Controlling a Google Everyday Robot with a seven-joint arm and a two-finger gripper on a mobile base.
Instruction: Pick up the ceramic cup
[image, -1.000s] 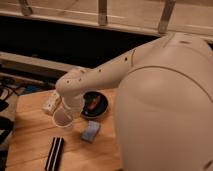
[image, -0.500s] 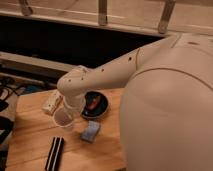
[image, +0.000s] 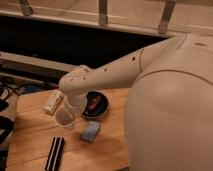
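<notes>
The ceramic cup (image: 65, 120) is small, pale cream-white and handleless. It sits at the tip of my arm, tilted with its mouth towards the camera, over the left part of the wooden table (image: 35, 135). My gripper (image: 70, 111) is just below the white wrist and is shut on the cup at its right rim. The wrist hides most of the gripper. The cup is left of the black bowl and apart from it.
A wide black bowl (image: 96, 106) with something red inside stands right of the cup. A white bottle-like object with a tan cap (image: 52, 102) lies behind-left. A blue packet (image: 90, 132) and a black bar (image: 54, 153) lie in front. My white body (image: 170, 115) fills the right side.
The arm and the cup have shifted slightly to the right together. The other objects have not moved.
</notes>
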